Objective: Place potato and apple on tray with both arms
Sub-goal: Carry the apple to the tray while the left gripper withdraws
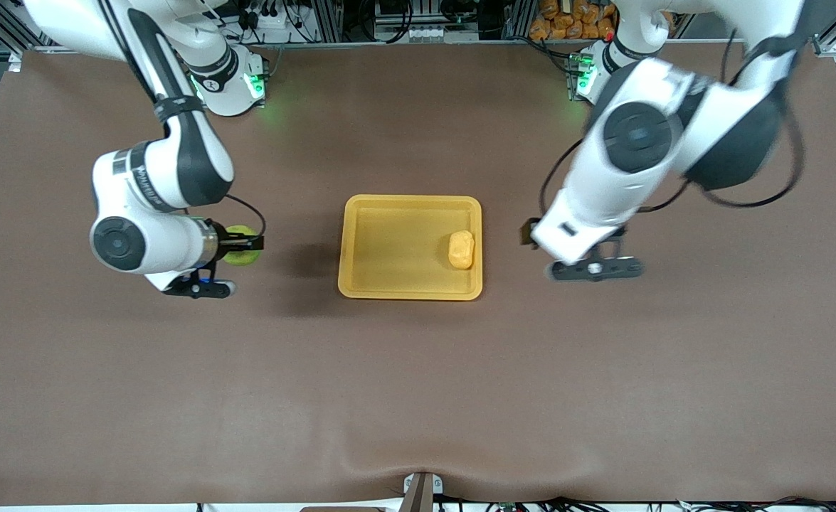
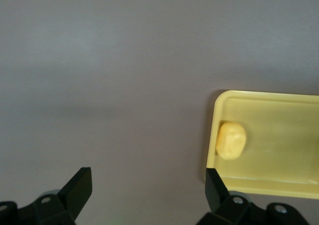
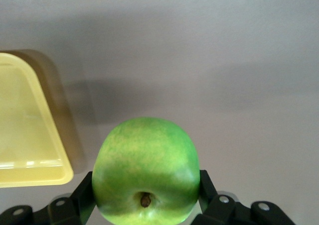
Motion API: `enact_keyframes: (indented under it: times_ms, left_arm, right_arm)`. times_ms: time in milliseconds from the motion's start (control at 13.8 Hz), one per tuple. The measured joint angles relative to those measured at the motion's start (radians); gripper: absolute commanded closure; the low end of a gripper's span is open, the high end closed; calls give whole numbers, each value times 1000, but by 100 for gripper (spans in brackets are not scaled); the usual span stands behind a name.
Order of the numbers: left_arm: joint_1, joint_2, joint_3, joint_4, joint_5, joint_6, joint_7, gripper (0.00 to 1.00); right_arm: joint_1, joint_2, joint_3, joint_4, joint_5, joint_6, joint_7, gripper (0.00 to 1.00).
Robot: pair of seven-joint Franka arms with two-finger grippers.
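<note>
Both sides of the apple [image 3: 145, 171], probably firm and slick, sit clamped in the right pincer [image 3: 145, 195] above the worktop [image 1: 418, 370]; the left pincer [image 2: 148, 187] gapes empty beside the tray [image 1: 361, 284] holding the potato [image 1: 461, 249].

A green apple [image 3: 145, 171] with yellowish streaks, a yellow-orange potato [image 1: 461, 249] on a matching yellow-orange tray [image 1: 389, 249], brown table [image 1: 418, 384], white arms banded black.
</note>
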Motion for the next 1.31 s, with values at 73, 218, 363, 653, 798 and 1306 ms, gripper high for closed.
enact_keyframes:
  times_ms: [73,218,363,653,798,1306]
  left_arm:
    - [24,-26,0,0,-2,-24,6,0]
    - [56,-68,0,0,-3,-62,8,0]
    - [75,-97,1,0,-4,-88,8,0]
    - [103,-136,3,0,-4,-111,8,0]
    - [116,-163,4,0,-4,-115,8,0]
    - [125,-231,4,-3,-4,-145,8,0]
  right_arm:
    - [25,0,0,4,0,5,36,100]
    - [74,0,0,11,1,21,111,100]
    - [117,0,1,14,8,43,177,100]
    - [150,4,0,14,52,64,220,100]
    - [160,10,0,13,62,74,221,100]
    - [253,76,0,12,85,182,321,100]
